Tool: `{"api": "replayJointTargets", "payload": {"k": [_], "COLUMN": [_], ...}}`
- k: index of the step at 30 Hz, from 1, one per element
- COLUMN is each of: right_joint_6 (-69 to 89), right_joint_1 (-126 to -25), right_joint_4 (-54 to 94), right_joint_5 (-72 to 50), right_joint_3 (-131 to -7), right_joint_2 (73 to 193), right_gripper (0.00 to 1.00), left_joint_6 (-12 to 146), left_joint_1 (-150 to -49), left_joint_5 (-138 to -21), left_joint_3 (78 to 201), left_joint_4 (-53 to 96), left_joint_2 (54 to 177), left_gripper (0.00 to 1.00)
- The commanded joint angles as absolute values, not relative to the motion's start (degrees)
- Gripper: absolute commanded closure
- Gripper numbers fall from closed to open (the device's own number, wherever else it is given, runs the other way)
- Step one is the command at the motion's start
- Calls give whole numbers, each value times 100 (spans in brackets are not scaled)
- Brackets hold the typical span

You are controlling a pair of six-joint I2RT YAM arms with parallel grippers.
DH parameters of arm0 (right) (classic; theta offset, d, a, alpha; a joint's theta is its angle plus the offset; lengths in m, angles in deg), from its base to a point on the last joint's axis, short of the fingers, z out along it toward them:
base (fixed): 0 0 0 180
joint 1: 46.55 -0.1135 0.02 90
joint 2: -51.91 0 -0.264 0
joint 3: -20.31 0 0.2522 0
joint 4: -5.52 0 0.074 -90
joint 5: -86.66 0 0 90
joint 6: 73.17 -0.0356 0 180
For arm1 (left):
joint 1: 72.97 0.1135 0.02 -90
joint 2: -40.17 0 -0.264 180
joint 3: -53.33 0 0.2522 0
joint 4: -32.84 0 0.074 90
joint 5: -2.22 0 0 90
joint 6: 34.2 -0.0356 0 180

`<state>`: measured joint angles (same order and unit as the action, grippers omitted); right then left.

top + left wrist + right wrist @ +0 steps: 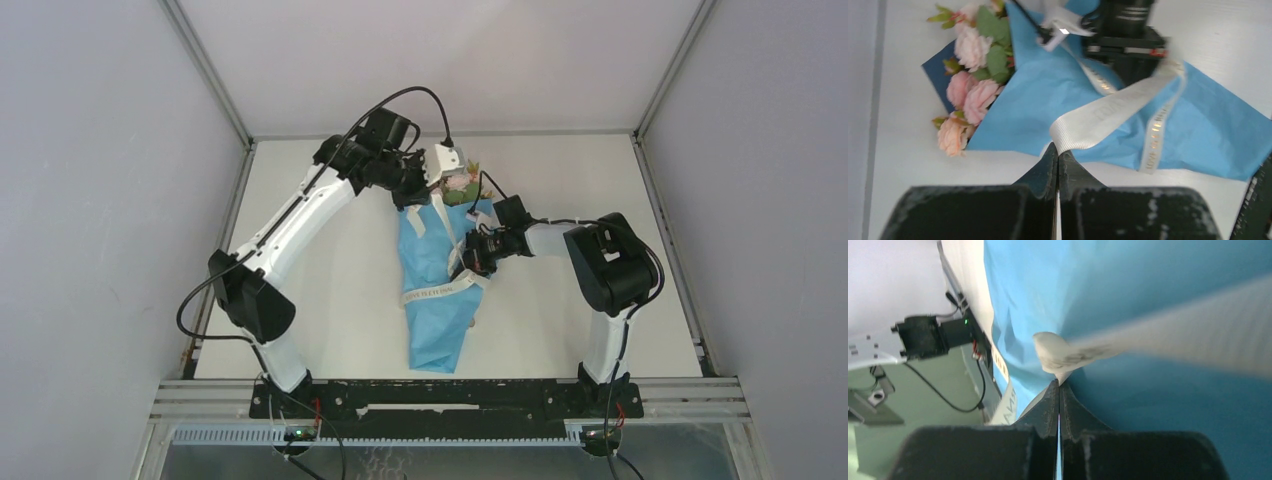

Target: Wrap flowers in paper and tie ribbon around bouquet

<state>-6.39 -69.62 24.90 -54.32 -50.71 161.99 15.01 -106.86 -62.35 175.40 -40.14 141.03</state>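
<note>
Closed tight, the left claw (1058,150) and the right claw (1059,386) each pinch the one cream ribbon (1108,112). It crosses the single bouquet (440,290), whose light-blue paper (1038,95) lies mid-tabletop (340,290), tip near. The flowers (970,90), at least four blooms, are at the far end.

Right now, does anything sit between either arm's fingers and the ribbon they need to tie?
Nothing visible does. The left fingers are shut on one end of the ribbon, and the right fingers are shut on another part of it, over the blue paper.
</note>
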Motion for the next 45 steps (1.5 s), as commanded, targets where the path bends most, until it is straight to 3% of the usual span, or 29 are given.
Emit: {"api": "replayJointTargets", "payload": {"k": [1,10,11,14,15,23,28,33,35,41,45], "right_joint_6": [420,128,71,-169,-239,-686,-906,-860,-844,-914,-900], "right_joint_1": [-7005,-6963,-6963,-6962,-6961,-6933,-6895,-6877,-6879,-6838,-6775], "right_joint_4": [3389,3573,3598,3610,3622,3625,3515,3599,3616,3492,3517], "right_joint_5": [-6279,-6127,-6096,-6090,-6091,-6097,-6205,-6171,-6171,-6252,-6269], "right_joint_3": [-5200,-5383,-5417,-5419,-5421,-5420,-5426,-5423,-5422,-5426,-5420], "right_joint_2": [16091,16123,16146,16204,16220,16256,16293,16378,16380,16322,16288], "right_gripper": [100,100,100,100,100,100,100,100,100,100,100], "left_joint_6": [2136,1356,1253,1097,1086,623,274,0,-85,-289,-264], "left_joint_1": [-10522,-10474,-10480,-10495,-10502,-11279,-11769,-11944,-11956,-11956,-11965], "left_joint_5": [-7059,-8922,-8962,-8739,-8437,-6345,-6525,-6912,-6992,-6940,-6925], "left_joint_3": [17324,16284,16160,15901,15863,15713,15178,15156,15163,14936,14880], "left_joint_4": [-3012,-2282,-2344,-2637,-2732,-3902,-2757,-1979,-1857,-1748,-1665], "left_joint_2": [14260,14589,14579,14368,14251,13737,14077,14574,14710,14868,14945], "left_gripper": [100,99,90,49,41,20,1,1,6,31,64]}}
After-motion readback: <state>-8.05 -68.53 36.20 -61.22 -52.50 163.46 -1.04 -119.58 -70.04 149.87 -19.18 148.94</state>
